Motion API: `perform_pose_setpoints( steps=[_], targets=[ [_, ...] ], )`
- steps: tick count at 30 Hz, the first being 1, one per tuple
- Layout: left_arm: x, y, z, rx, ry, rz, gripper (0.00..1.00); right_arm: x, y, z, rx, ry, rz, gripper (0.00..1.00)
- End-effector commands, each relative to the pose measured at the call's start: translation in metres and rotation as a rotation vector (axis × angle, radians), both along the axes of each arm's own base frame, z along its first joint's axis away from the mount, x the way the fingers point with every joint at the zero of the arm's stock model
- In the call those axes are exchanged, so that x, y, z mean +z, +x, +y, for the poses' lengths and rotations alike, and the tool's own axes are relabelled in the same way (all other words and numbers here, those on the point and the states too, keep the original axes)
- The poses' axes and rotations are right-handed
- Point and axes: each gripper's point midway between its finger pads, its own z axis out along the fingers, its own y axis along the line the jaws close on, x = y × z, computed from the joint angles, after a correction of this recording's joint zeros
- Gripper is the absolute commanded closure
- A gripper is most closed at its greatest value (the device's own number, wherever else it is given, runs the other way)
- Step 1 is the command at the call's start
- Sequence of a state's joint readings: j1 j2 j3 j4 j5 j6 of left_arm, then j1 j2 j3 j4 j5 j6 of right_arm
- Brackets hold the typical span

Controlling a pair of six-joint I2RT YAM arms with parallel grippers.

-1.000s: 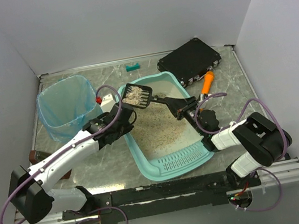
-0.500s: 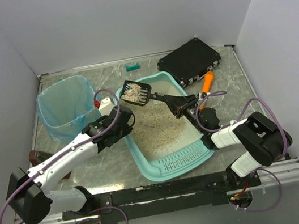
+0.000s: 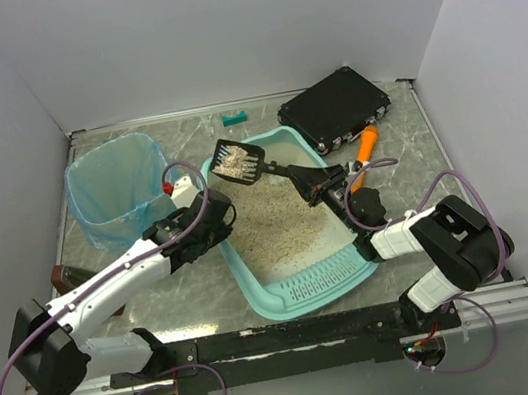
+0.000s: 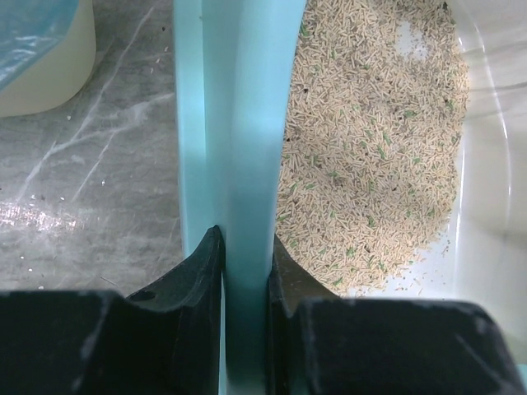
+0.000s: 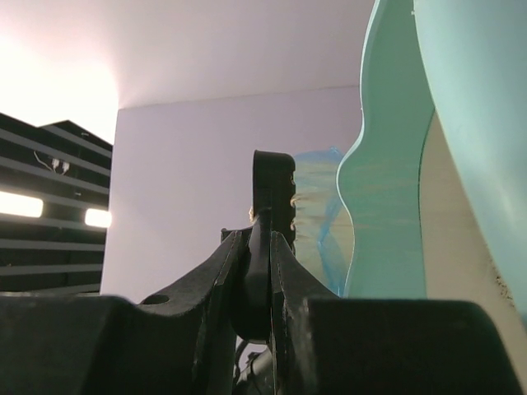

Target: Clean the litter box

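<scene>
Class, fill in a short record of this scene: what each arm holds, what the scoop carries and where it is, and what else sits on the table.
left gripper: fingers shut on the side wall of the litter box
right gripper: fingers shut on the handle of the scoop
scoop load: beige litter, held over the box's far end
box contents: beige granules, bare cream floor in places
bin: blue-bagged, left of the box
black case: beyond the box, far right
</scene>
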State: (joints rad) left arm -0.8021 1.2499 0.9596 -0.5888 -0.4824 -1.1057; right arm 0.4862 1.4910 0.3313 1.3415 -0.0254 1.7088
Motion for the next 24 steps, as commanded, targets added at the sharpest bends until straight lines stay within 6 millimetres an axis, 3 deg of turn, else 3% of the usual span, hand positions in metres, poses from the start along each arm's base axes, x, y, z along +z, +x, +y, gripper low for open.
perform_pose_setpoints(
  steps=[1,10,14,18,21,24],
  targets=[
    [0.095,0.032,0.011,0.170,-0.258,-0.278,0.99,0.029,0.018,-0.045,-0.214,0.031,-0.109,1.00],
    [0.094,0.032,0.017,0.192,-0.257,-0.296,0.99,0.024,0.008,-0.040,-0.164,0.053,-0.103,1.00],
    [0.093,0.031,0.019,0.196,-0.253,-0.300,0.99,0.022,0.004,-0.028,-0.090,0.053,-0.088,1.00],
    [0.091,0.031,0.017,0.185,-0.257,-0.302,0.99,0.005,0.003,-0.026,-0.092,0.004,-0.030,1.00],
    [0.092,0.031,0.011,0.161,-0.278,-0.306,0.99,0.013,0.001,-0.017,-0.102,-0.034,-0.067,1.00],
    [0.093,0.030,0.012,0.159,-0.278,-0.304,0.99,0.008,0.004,-0.025,-0.141,-0.044,-0.053,1.00]
  ],
)
